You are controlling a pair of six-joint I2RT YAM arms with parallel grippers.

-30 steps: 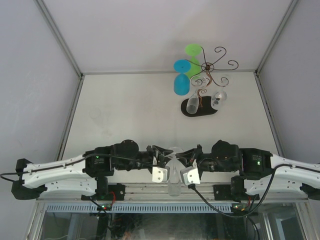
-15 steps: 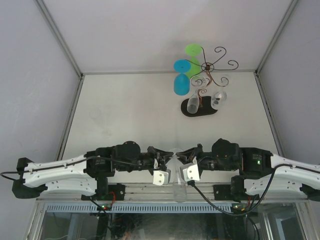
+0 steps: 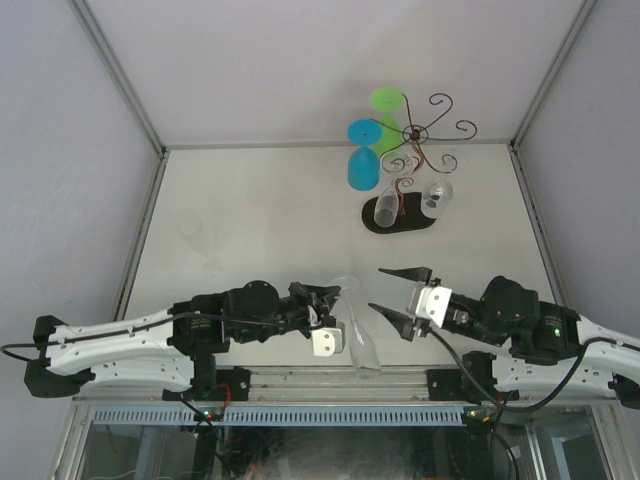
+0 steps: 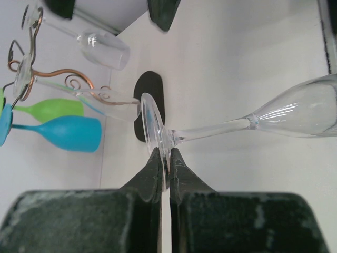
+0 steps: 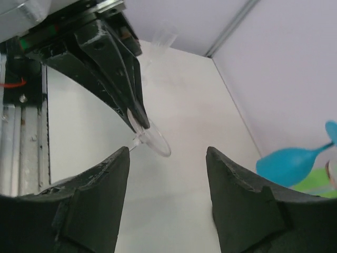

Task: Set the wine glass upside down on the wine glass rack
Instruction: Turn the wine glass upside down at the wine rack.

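Left end effector (image 4: 164, 158): pinched the wine glass (image 4: 221, 128) foot edge-on.
Right end effector (image 3: 385, 290): wide, empty.
Risk: I feared a slip — the heavy bowl sat well out from that thin pinch.

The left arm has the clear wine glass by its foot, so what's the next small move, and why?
Probably bring the right jaws in to take the wine glass from the left arm. Its jaws pinch the wine glass by the foot, and the right jaws stand open, clear of it.

I see my left arm (image 3: 110, 352) and right arm (image 3: 598, 355) in white shells over black joint housings (image 3: 255, 300), green lights (image 3: 193, 316) (one apiece), looping black cables (image 3: 12, 349), dark tapered fingers (image 5: 89, 211).
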